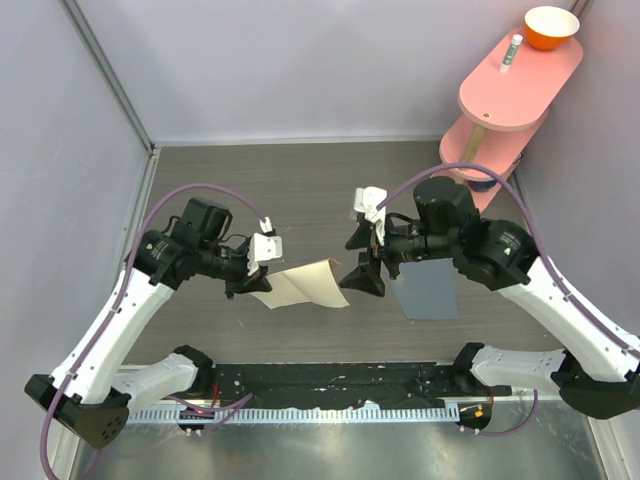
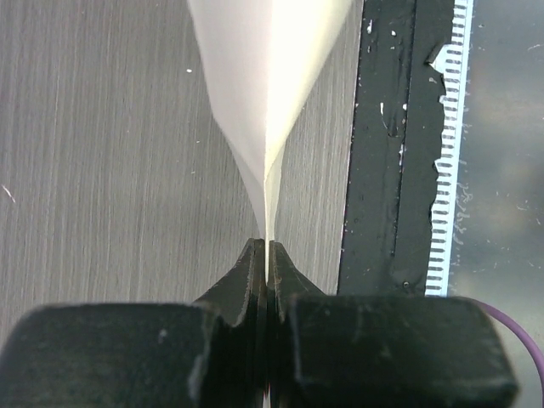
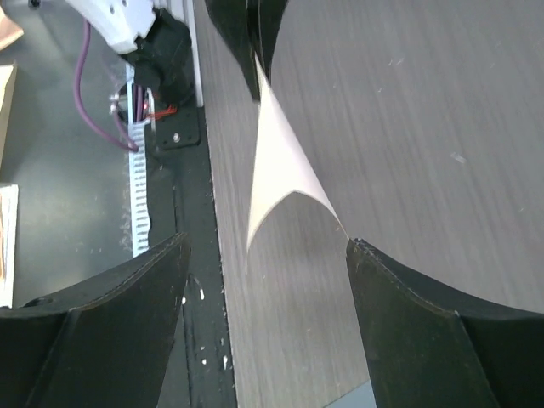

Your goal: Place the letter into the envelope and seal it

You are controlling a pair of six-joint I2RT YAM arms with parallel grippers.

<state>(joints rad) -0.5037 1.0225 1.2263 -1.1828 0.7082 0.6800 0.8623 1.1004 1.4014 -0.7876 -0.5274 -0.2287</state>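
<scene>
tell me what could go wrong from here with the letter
1. The left gripper pinches the letter only at one thin edge, and the sheet is curled, so it could slip or crease.
2. The right gripper is open near the sheet's free corner; closing off-centre may miss or crumple it.
3. The envelope lies flat, partly hidden by the right arm, so insertion looks awkward.

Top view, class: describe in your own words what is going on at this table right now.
The left gripper is shut on one edge of the tan letter and holds it up, curled. The right gripper is open, its jaws on either side of the letter's free corner without pinching it. The blue-grey envelope lies flat on the table beside the right arm. The letter is not in it yet.
</scene>
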